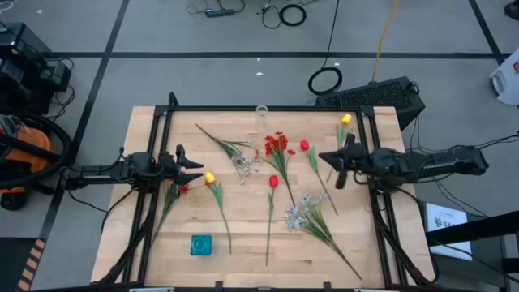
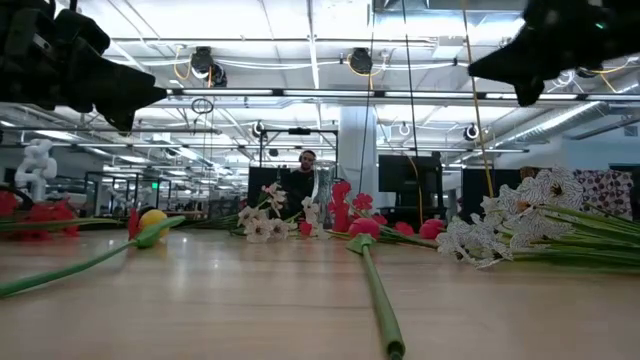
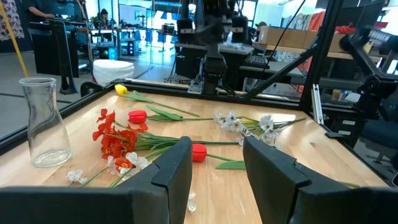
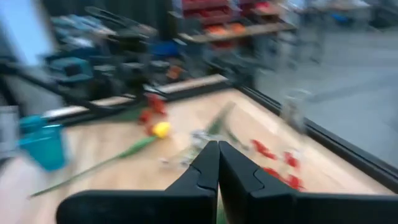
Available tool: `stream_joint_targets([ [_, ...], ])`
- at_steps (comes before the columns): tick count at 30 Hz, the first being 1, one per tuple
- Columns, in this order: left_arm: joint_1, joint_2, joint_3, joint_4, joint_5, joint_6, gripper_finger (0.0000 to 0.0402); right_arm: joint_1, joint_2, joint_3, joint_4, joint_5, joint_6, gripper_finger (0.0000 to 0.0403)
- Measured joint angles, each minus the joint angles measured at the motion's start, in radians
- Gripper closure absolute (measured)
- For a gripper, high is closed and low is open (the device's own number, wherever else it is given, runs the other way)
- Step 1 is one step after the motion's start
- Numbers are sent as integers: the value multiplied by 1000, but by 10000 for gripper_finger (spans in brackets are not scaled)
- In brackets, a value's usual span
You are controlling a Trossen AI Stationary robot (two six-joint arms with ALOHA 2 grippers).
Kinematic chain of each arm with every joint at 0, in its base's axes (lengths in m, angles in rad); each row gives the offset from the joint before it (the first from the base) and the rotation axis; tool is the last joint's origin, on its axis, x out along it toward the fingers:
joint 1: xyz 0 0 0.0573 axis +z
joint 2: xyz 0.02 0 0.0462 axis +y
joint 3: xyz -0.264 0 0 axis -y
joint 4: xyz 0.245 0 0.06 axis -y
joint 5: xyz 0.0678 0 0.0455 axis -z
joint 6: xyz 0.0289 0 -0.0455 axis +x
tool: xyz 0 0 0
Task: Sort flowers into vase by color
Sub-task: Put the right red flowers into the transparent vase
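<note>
While my right gripper (image 4: 217, 163) blurs, fingers pressed together, my left gripper (image 3: 214, 165) spreads, hiding part of the red-flower spray (image 3: 127, 163) stems.

A robotics lab or industrial workshop is shown. A wooden desk (image 1: 243, 235) is enclosed by a black metal frame (image 1: 268, 109) and set on a grey floor marked with dark tape lines (image 1: 113, 36). Loose cables (image 1: 284, 12) are coiled on that floor, and an orange shop vacuum (image 1: 24, 150) is parked beside the rig. Beyond the desk, an open hall is seen with ceiling strip lights (image 2: 310, 40), exposed pipes, further workbenches (image 3: 292, 40) and a person (image 2: 305, 165) at a distance.
</note>
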Motion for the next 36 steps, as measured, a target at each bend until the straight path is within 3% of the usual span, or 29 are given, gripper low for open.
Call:
stream_joint_targets([
  [5,0,0,0,0,0,0,251,-1,277,248,-121,94,32,403],
  [9,0,0,0,0,0,0,251,-5,498,484,-291,158,154,403],
  [16,0,0,0,0,0,0,251,-75,847,875,-768,146,451,403],
  [18,0,0,0,0,0,0,251,-105,926,947,-856,91,515,403],
  [22,0,0,0,0,0,0,251,-164,1040,1009,-899,-121,603,401],
  [25,0,0,0,0,0,0,251,-195,1107,1009,-919,-221,645,390],
  [36,0,0,0,0,0,0,251,-211,1306,1009,-953,-271,688,273],
])
